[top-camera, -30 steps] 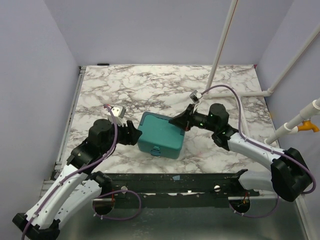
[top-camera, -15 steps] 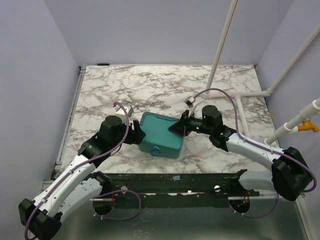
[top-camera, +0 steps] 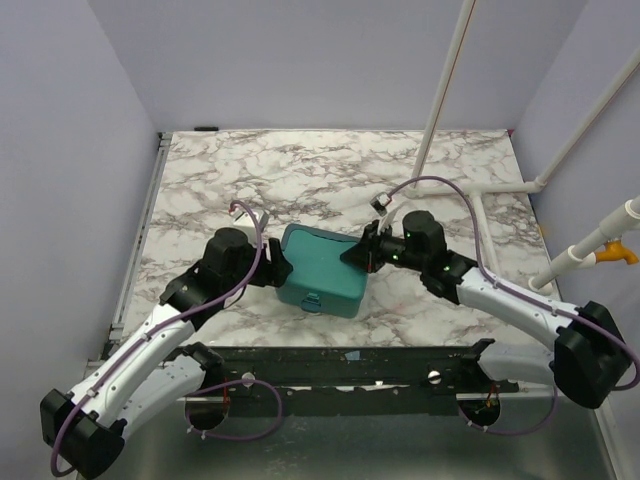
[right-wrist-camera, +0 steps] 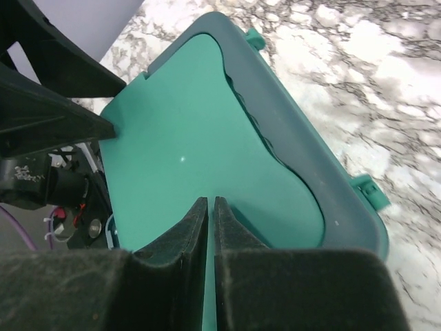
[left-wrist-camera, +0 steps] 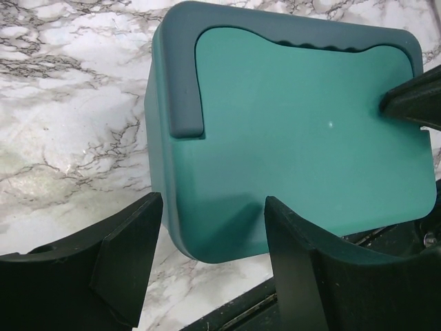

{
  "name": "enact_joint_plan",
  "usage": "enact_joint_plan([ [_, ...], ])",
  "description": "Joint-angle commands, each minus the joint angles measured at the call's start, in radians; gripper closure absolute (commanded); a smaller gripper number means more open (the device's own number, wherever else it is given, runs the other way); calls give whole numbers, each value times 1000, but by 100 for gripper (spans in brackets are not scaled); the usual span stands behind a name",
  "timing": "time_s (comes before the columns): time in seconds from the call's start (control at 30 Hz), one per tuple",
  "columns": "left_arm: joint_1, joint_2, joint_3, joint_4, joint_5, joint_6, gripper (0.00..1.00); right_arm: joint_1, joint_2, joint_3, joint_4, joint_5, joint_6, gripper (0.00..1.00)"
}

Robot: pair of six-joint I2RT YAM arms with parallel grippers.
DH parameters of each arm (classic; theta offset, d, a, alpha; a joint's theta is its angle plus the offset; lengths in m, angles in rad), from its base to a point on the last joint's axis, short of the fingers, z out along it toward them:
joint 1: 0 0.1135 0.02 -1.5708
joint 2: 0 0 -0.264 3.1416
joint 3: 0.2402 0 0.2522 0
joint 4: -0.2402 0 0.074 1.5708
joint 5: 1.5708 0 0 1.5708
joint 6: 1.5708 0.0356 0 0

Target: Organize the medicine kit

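The medicine kit (top-camera: 320, 268) is a teal-green box with its lid down, lying on the marble table (top-camera: 300, 180) at the centre, its small latch (top-camera: 313, 299) facing the near edge. My left gripper (top-camera: 272, 268) is open at the box's left end. In the left wrist view, the near corner of the kit (left-wrist-camera: 296, 138) sits just beyond the gap of the left gripper (left-wrist-camera: 212, 200), untouched. My right gripper (top-camera: 352, 256) is shut, empty, over the right part of the lid. In the right wrist view, the right gripper (right-wrist-camera: 211, 198) points down at the lid (right-wrist-camera: 207, 152), beside the hinges (right-wrist-camera: 368, 189).
A black rail (top-camera: 350, 365) runs along the near table edge by the arm bases. White pipes (top-camera: 445, 90) rise at the back right, with an orange fitting (top-camera: 620, 255) at the far right. Purple walls close in the table on three sides.
My left arm has come down a little at the box's left end, fingers still open. My right gripper has sunk a little over the lid. The box has not moved.
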Motion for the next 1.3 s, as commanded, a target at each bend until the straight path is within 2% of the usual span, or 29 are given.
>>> enact_joint_plan([
  [0.0, -3, -13, 77, -14, -40, 16, 37, 3, -98, 43, -185, 109, -39, 88],
  [0.17, -3, 11, 143, -4, -40, 50, 35, 3, -172, 90, -312, 93, -43, 88],
  [0.33, -4, 55, 232, 19, -3, 75, 34, 6, -202, 109, -415, 3, -64, 95],
  [0.43, -4, 100, 253, 70, 5, 104, 32, 25, -227, 98, -440, -65, -88, 99],
  [0.53, -2, 154, 267, 115, 8, 122, 31, 66, -248, 83, -469, -82, -108, 99],
  [0.73, -1, 270, 313, 181, 35, 146, 23, 168, -288, 10, -455, -53, -102, 99],
  [0.83, 1, 329, 350, 201, 55, 158, 2, 224, -298, -27, -431, -19, -80, 99],
  [1.17, 7, 516, 461, 230, 57, 156, 2, 483, -233, -79, -390, 255, -19, 99],
  [1.27, 15, 562, 479, 234, 52, 151, 2, 516, -196, -101, -349, 333, 38, 99],
])
